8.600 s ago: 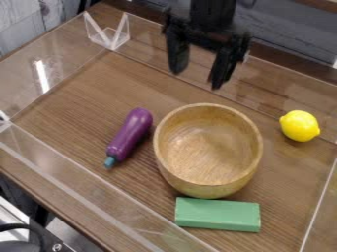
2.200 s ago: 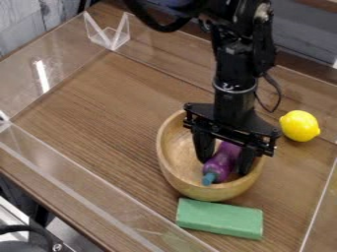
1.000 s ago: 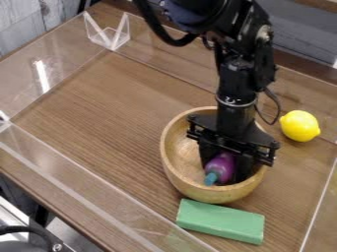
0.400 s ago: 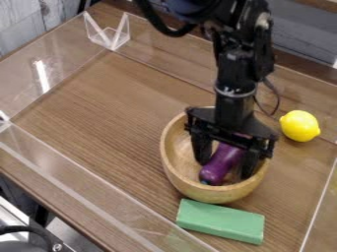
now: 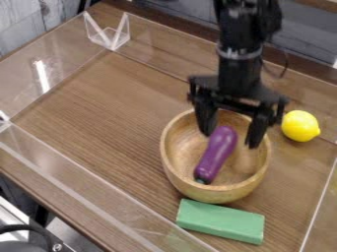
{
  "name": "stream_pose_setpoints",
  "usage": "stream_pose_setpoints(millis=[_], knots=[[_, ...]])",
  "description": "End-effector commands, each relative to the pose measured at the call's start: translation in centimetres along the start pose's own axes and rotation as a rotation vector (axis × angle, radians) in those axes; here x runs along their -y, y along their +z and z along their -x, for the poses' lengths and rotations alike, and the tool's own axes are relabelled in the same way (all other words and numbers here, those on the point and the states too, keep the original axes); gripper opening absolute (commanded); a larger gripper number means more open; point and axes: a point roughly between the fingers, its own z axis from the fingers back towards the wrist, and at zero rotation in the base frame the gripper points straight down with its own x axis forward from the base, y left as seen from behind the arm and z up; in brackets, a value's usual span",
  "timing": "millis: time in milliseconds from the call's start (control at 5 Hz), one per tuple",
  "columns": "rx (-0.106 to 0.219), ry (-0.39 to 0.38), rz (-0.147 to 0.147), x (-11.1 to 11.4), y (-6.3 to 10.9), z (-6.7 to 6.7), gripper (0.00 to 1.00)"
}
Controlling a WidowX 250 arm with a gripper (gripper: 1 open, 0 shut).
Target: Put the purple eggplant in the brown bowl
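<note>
— While the bowl (image 5: 175, 172) is overhung by the downward-pointing gripper (image 5: 234, 110), how are its fingers set?
— Spread apart; the purple eggplant (image 5: 216, 155) is seen lying inside the bowl, toward six o'clock from the gripper.

Gripper (image 5: 237, 110) above bowl (image 5: 251, 185); left side open

The eggplant (image 5: 216, 155) lies inside the wooden bowl (image 5: 183, 177), right of centre in the frame. The lemon (image 5: 301, 125) sits to the bowl's upper right, near the frame's right edge. The rectangular block (image 5: 220, 221) lies just below the bowl, toward the bottom of the frame. All rest on the tabletop (image 5: 82, 128). Above the bowl hangs the gripper (image 5: 235, 126).
</note>
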Motion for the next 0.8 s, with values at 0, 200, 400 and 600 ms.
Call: stream_pose_setpoints(millis=[0, 200, 400, 600], knots=[[0.090, 0.004, 0.022, -0.1, 3.8, -1.2, 1.00], [0.119, 0.020, 0.027, -0.8, 5.9, -1.7, 1.00], [0.143, 0.040, 0.032, -2.4, 7.7, -2.3, 1.00], [0.157, 0.054, 0.024, -4.6, 9.0, -2.8, 1.00]])
